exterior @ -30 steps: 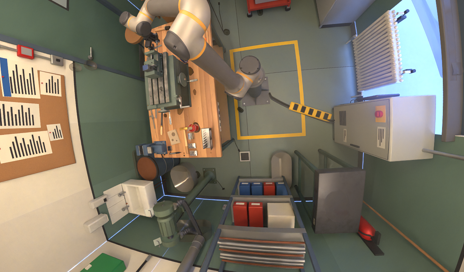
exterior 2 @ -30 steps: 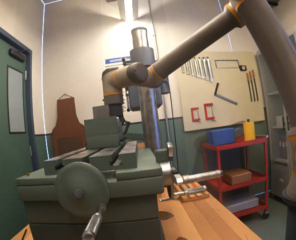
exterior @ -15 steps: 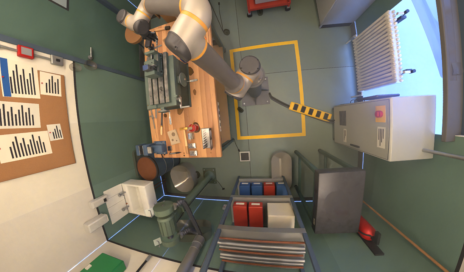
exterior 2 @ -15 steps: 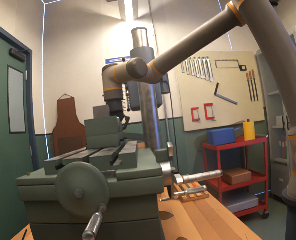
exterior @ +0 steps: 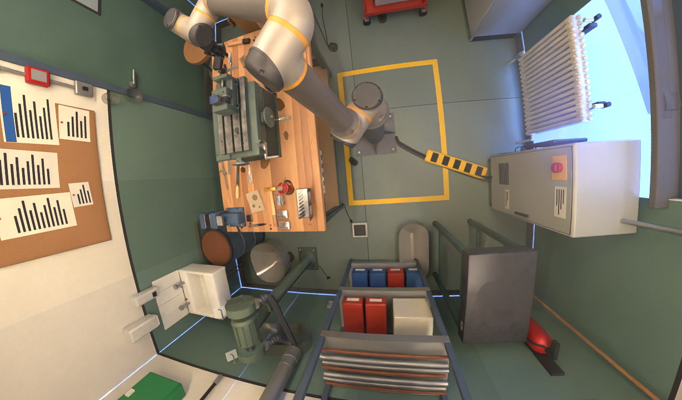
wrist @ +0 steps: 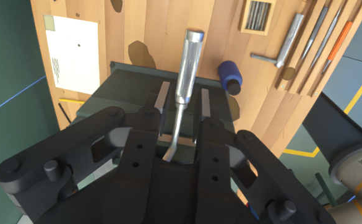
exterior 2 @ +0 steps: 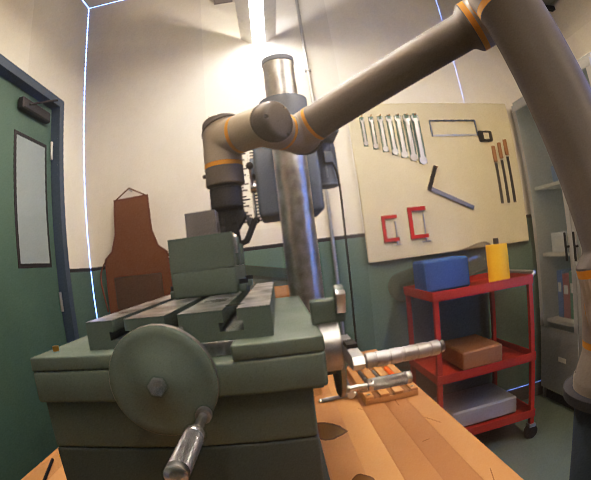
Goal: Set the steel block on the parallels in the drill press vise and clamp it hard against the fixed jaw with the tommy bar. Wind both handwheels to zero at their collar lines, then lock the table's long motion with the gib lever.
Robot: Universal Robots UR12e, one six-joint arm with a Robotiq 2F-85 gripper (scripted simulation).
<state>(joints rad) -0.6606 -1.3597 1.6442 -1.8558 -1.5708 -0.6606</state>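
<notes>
The steel block (exterior 2: 201, 223) shows only as a grey corner behind the green vise (exterior 2: 206, 264), which hides the rest of it. The vise sits on the slotted table of the drill press (exterior: 246, 119). At the vise's far end the tommy bar (wrist: 185, 83), a knurled steel handle on a thin shaft, runs between the fingers of my gripper (wrist: 182, 99), which is open around it and holds nothing. A large handwheel (exterior 2: 163, 380) faces the second side camera at the table's front. A second handwheel (exterior 2: 331, 347) with a steel handle sits on the table's right side.
The wooden bench (exterior: 283, 144) carries the machine, loose hand tools, a blue cylinder (wrist: 230, 76) and a paper sheet (wrist: 73, 54). The drill press column (exterior 2: 295, 206) rises behind the table. A red cart (exterior 2: 471, 341) stands to the right.
</notes>
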